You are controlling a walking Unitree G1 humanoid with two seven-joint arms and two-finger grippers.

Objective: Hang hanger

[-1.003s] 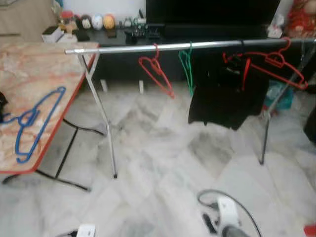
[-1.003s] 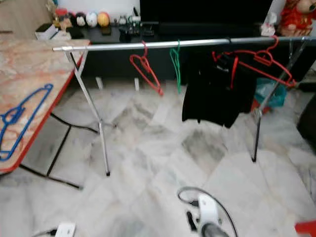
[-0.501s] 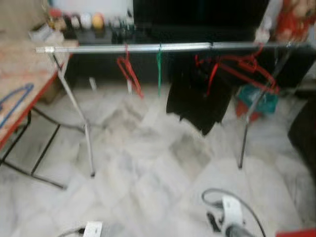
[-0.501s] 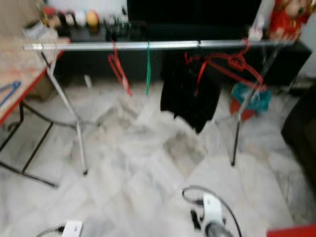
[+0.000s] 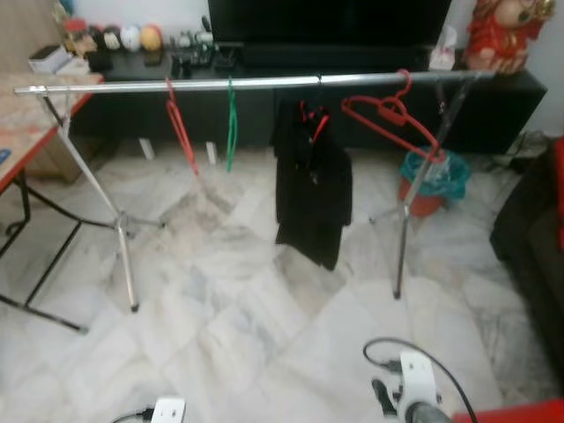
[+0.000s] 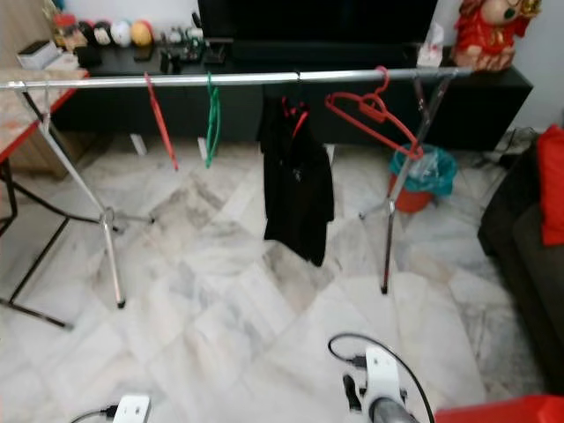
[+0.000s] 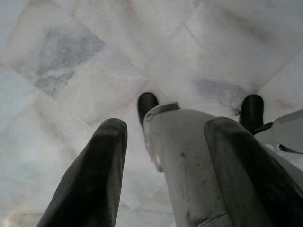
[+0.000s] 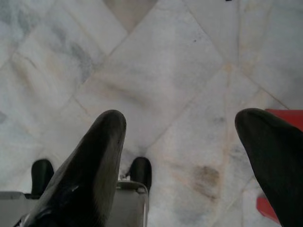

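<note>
1. Left eye view: a chrome clothes rail (image 5: 264, 84) runs across the room on crossed metal legs, over a marble floor (image 5: 247, 308). On it hang, from the robot's left to right, a thin red hanger (image 5: 180, 128), a green hanger (image 5: 232, 123), a black garment (image 5: 310, 189) on its own red hanger, and a wide red hanger (image 5: 392, 119) tilted down toward the right. Behind the rail stands a low black cabinet (image 5: 493, 106) carrying small ornaments. A tabletop (image 5: 22, 123) with an orange edge shows at the far left. The robot's own right gripper, white with a black cable (image 5: 414, 383), is held above the floor near the bottom edge.

2. Right eye view: the same scene. A teal bin (image 6: 421, 172) stands behind the rail's right legs, and a dark sofa (image 6: 529, 264) with a red cushion (image 6: 551, 181) sits at the right edge.

3. Left wrist view: the left gripper (image 7: 163, 142) hangs above the marble floor, jaws apart and holding nothing, with the robot's silver leg showing between the fingers (image 7: 94, 179).

4. Right wrist view: the right gripper (image 8: 189, 127) points down at the floor, jaws wide apart and empty.
</note>
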